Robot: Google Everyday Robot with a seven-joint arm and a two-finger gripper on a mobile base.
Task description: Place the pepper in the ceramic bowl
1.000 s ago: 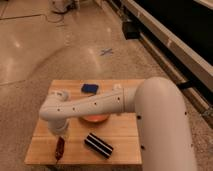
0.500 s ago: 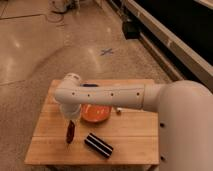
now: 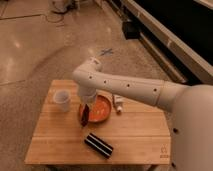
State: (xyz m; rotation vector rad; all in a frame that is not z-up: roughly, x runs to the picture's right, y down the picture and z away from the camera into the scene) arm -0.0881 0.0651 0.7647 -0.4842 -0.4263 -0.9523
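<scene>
Near the desk's front edge, about midway along, lies the black-and-white striped block, untouched by the arm.

Behind it, toward the middle of the desk, the claw hangs at the left rim of the ceramic bowl. The claw is closed on the pepper, which hangs nearly upright with its lower tip at or just outside the bowl's left rim. Whether the tip touches the bowl cannot be determined.

Change since one second ago: the pepper was held low near the front-left corner of the desk; it has since been lifted and carried back and to the right, reaching the bowl. Judgement: transport is nearly complete. A short shift further over the bowl's interior, then release, remains.

Toward the back-left corner stands the translucent white cup, close to the claw's path. Just right of the bowl lies a small white object.
</scene>
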